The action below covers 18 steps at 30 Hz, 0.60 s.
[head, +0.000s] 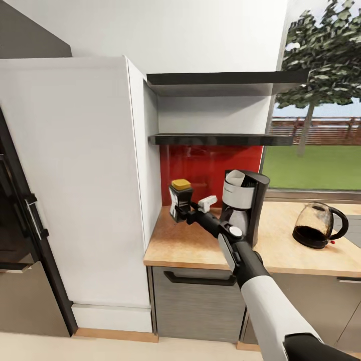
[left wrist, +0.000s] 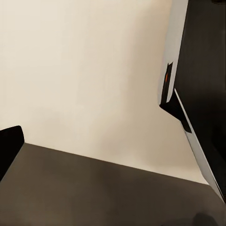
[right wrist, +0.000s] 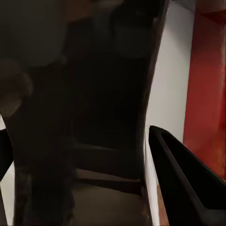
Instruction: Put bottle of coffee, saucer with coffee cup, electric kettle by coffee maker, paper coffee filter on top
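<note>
Head view showed my right gripper [head: 179, 210] clenched around the dark bottle of coffee with the yellow lid [head: 179, 199], which I held just above the wooden kitchen countertop [head: 200, 248], before the red backsplash [head: 210, 165] and just beside the black-and-silver coffee maker [head: 244, 203] with a white paper filter [head: 233, 176] in its top. Well apart on the same counter stood the glass electric kettle with a black base and handle [head: 319, 224]. From the right wrist I saw one black finger [right wrist: 181, 181] beside the bottle's dark body [right wrist: 94, 117], and I could not tell how my left gripper stood.
</note>
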Available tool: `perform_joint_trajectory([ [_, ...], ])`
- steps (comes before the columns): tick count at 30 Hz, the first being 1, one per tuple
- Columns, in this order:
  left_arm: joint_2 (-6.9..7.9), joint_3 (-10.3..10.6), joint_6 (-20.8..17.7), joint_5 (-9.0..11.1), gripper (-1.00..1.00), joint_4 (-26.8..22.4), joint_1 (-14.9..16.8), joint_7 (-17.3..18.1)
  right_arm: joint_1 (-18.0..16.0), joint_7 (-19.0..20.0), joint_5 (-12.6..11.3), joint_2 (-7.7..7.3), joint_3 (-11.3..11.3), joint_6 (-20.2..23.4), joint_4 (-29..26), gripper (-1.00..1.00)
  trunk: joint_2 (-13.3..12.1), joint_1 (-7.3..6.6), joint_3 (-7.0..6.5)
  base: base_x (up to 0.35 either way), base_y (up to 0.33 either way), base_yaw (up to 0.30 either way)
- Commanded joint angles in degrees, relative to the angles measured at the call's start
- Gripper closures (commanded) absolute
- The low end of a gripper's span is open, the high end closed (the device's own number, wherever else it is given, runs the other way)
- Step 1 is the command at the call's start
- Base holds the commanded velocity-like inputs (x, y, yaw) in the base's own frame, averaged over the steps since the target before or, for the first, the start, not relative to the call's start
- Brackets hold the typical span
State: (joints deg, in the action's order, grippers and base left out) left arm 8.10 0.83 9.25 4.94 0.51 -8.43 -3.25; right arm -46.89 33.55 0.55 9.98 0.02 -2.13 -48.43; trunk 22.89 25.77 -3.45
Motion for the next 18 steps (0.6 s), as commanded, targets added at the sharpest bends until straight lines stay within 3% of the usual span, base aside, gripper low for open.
perform_joint_trajectory([
  [1,-0.07,0.1,0.2,0.5,-1.0,0.1,0.0,0.0,0.3,-0.5,0.0,0.01,0.0,-0.8,0.0,1.0,0.0,0.02,0.0,0.0,0.0,0.0],
  [6,-0.28,0.2,0.2,0.5,-1.0,0.1,0.0,0.0,1.2,-2.3,0.0,0.01,0.0,-1.9,-0.1,1.0,0.0,0.02,0.0,0.0,0.0,0.0],
  [10,-0.07,0.3,0.2,0.4,-1.0,0.1,0.0,0.0,1.5,-10.8,0.0,0.01,0.1,-2.7,2.2,1.0,0.0,0.02,0.0,0.0,0.0,0.0],
  [11,-0.15,0.3,0.2,0.4,-1.0,0.1,0.0,0.0,1.6,-17.3,0.0,0.01,1.5,-5.0,4.1,1.0,0.0,0.02,0.0,0.0,0.0,0.0],
  [17,-0.27,0.2,0.2,0.4,-1.0,0.1,0.0,0.0,1.6,-35.8,-0.2,0.01,12.0,-7.3,5.6,1.0,0.0,0.02,0.0,0.0,0.0,0.0],
  [18,-0.28,0.2,0.2,0.4,-1.0,0.1,0.0,0.0,1.6,-41.4,-0.3,0.01,15.2,-7.4,6.1,1.0,0.0,0.02,0.0,0.0,0.0,0.0],
])
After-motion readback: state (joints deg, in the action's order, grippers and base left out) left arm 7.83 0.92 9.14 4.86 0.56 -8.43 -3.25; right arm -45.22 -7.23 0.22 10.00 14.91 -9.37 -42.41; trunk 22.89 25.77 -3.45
